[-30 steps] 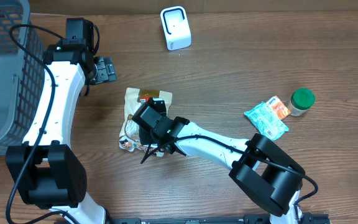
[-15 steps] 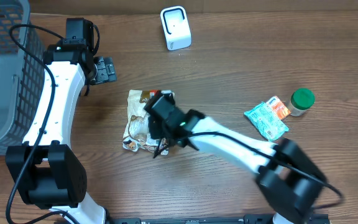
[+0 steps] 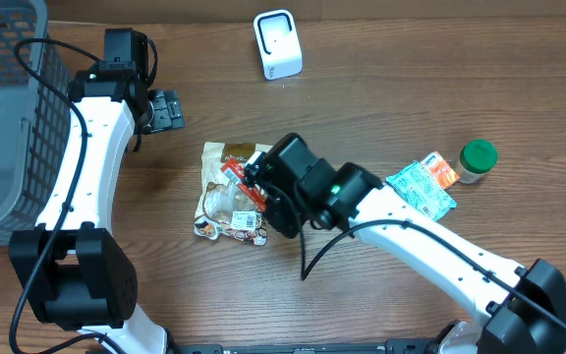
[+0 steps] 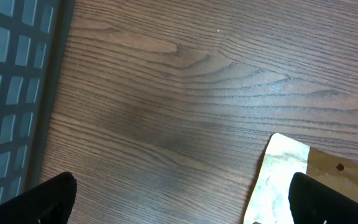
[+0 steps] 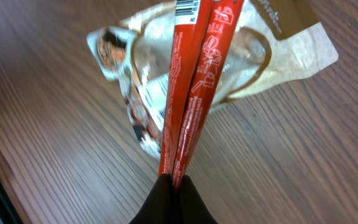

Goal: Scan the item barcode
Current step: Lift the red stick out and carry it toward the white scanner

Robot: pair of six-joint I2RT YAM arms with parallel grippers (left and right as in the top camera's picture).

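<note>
My right gripper (image 3: pixel 260 200) is shut on one end of a slim red stick packet (image 3: pixel 239 182) and holds it in the air over a beige-and-brown pouch (image 3: pixel 226 202) that lies on the table. In the right wrist view the red packet (image 5: pixel 194 81) runs up and away from the closed fingertips of the right gripper (image 5: pixel 174 183), with white print on it and the pouch (image 5: pixel 278 43) below. The white scanner (image 3: pixel 278 44) stands at the table's back edge. My left gripper (image 3: pixel 165 110) is open and holds nothing. In its own view the left gripper (image 4: pixel 181 202) is above bare wood beside the pouch's corner (image 4: pixel 284 180).
A grey mesh basket (image 3: pixel 8 118) fills the far left, and its wall (image 4: pixel 11 93) shows in the left wrist view. A blue-and-orange sachet (image 3: pixel 423 185) and a green-lidded jar (image 3: pixel 478 159) lie at the right.
My right arm has swung round, and its wrist has shifted right. The red packet now shows, pinched and raised over the pouch. The left arm has not moved.
</note>
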